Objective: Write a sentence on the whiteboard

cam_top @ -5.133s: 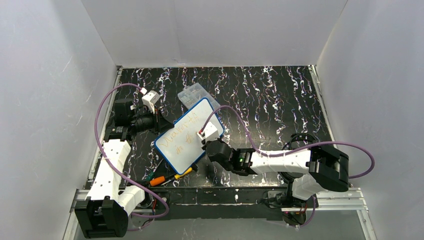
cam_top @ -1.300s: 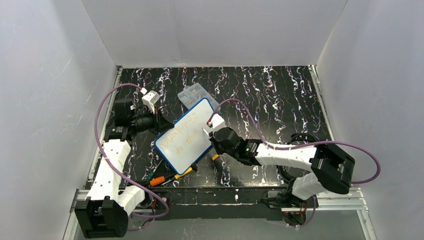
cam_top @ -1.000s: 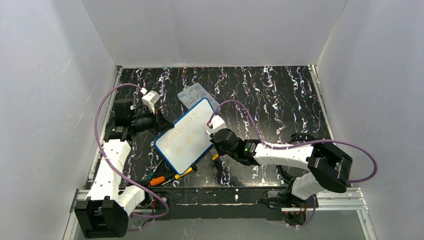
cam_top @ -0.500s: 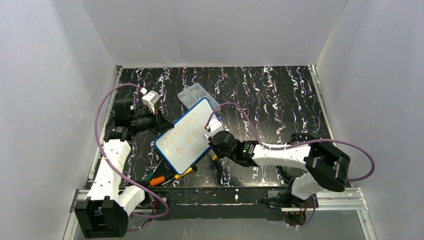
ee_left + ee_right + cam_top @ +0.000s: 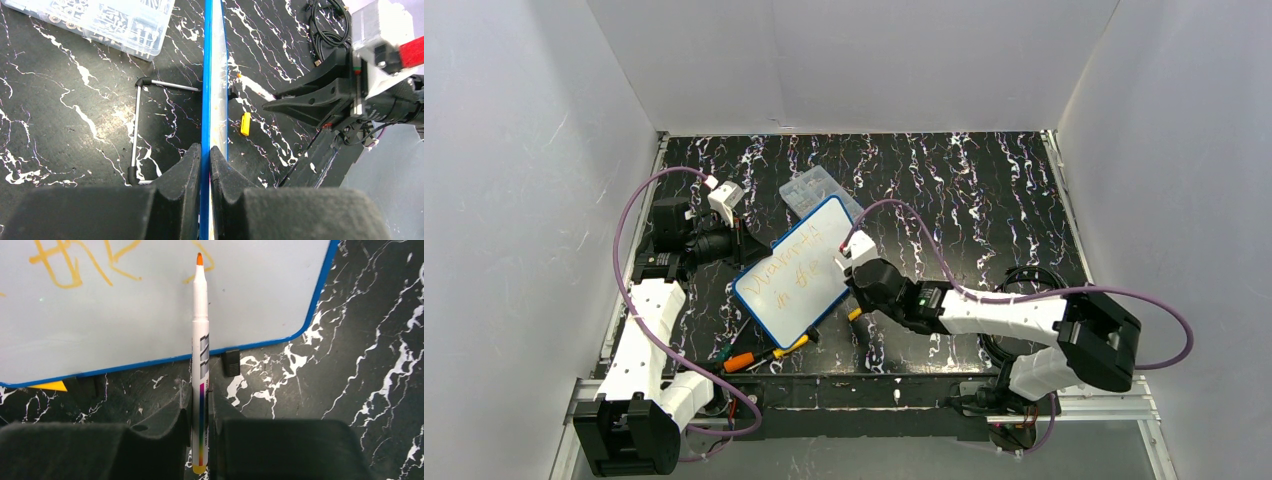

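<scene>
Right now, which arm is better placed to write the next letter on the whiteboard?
The right arm. The right gripper is shut on the orange marker, tip by the sentence on the whiteboard. The left gripper is shut on the whiteboard's blue rim, holding it.

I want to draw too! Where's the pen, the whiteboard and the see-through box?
pen [image 5: 200, 335]: right wrist view, on its white barrel.
whiteboard [image 5: 789, 310]: top view, on its white face.
see-through box [image 5: 110, 25]: left wrist view, on its lid.

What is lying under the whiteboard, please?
Seen from the left wrist, the whiteboard stands raised off the table; beneath its back side is its own metal-rod stand, near the clear box. From above, the board covers that area.
</scene>
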